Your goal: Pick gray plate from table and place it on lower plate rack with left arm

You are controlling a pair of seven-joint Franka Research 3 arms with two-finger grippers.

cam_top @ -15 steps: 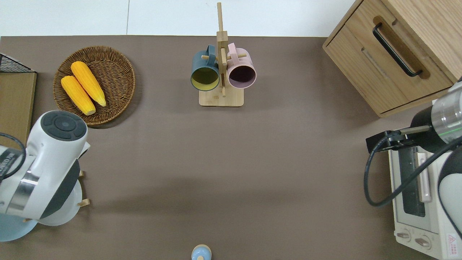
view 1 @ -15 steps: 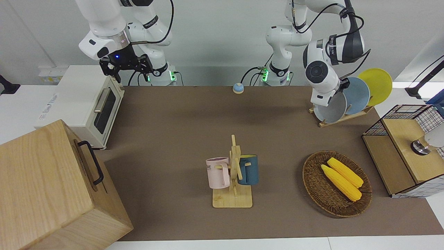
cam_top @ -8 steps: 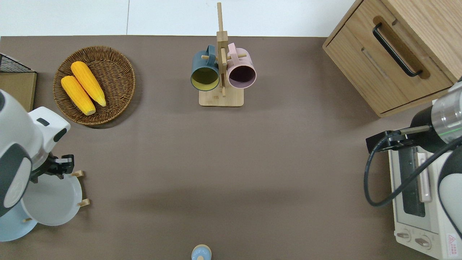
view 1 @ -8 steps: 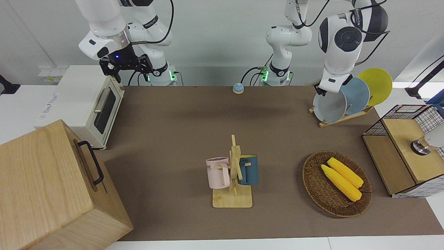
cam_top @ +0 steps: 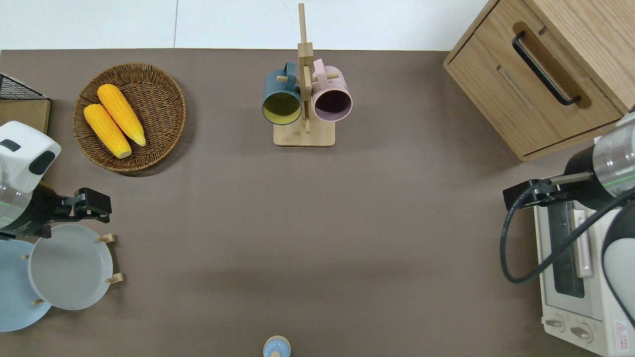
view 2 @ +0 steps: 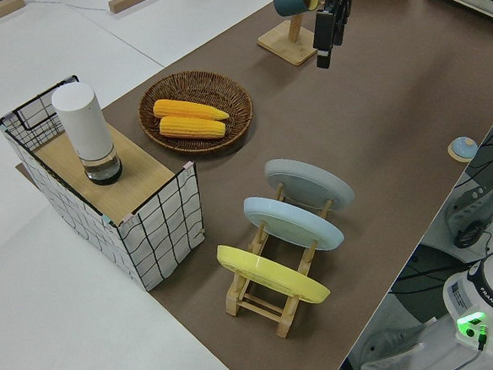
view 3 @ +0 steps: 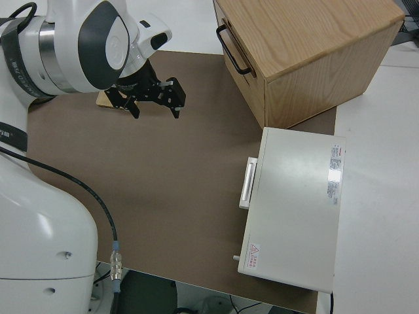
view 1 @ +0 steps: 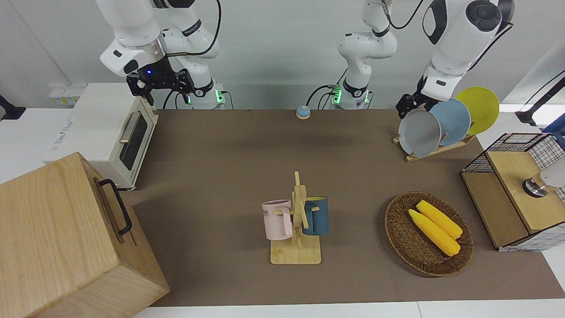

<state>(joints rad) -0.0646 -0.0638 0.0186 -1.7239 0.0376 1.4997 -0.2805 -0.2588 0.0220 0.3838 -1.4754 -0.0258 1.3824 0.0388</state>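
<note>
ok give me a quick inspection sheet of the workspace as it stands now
surface: brown table, nothing spilled.
job's things: gray plate stands tilted in the lower plate rack, in the slot farthest from the robots; blue plate and yellow plate stand in the next slots.
clutter: mug stand with pink and dark blue mugs; wicker basket with two corn cobs; small bell.
grippers: left gripper open, empty, off the gray plate; right arm parked.
cables: black, on the arms only.
surroundings: toaster oven, wooden cabinet, wire crate.

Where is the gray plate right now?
The gray plate stands in the lower plate rack beside the blue plate, at the left arm's end of the table.
</note>
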